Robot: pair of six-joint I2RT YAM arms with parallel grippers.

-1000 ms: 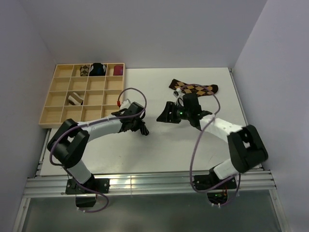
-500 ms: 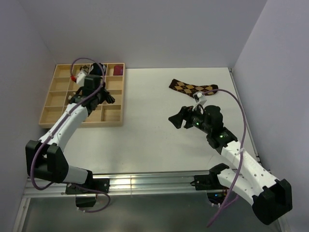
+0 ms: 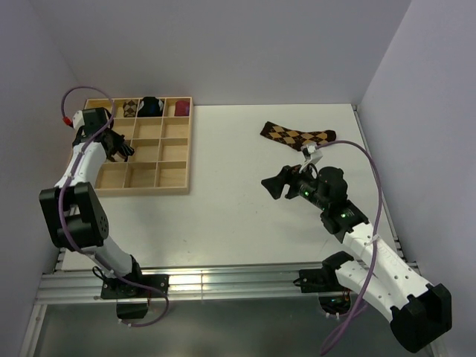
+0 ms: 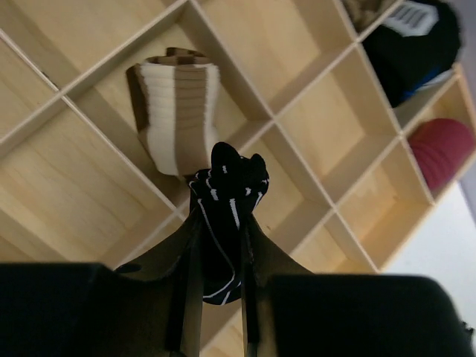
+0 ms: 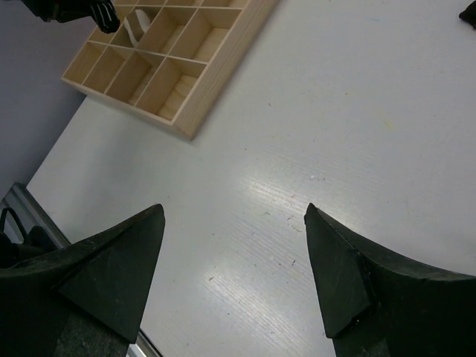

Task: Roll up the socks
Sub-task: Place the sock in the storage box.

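Left wrist view: my left gripper (image 4: 222, 242) pinching the short black white-striped sock (image 4: 227, 178) over the wooden tray (image 3: 149, 190), rolled brown-and-cream sock (image 4: 177, 111) in the compartment just past my fingertips; argyle sock (image 3: 297, 136) flat on the table (image 3: 223, 223) beyond my right gripper (image 5: 234, 223), whose fingers are spread, empty.

Wooden tray (image 3: 160, 190) on the far left of the white table (image 3: 245, 216), close to the left wall. Four rows of four square compartments with thin light-wood dividers (image 4: 312, 175). Far right corner compartment holds a small maroon bundle (image 3: 182, 108) (image 4: 440, 152). The compartment just left of it holds a black-and-blue bundle (image 3: 152, 105) (image 4: 413, 44). Metal rail (image 3: 238, 282) runs along the near table edge. Pale grey-lilac walls (image 3: 223, 44) on three sides.
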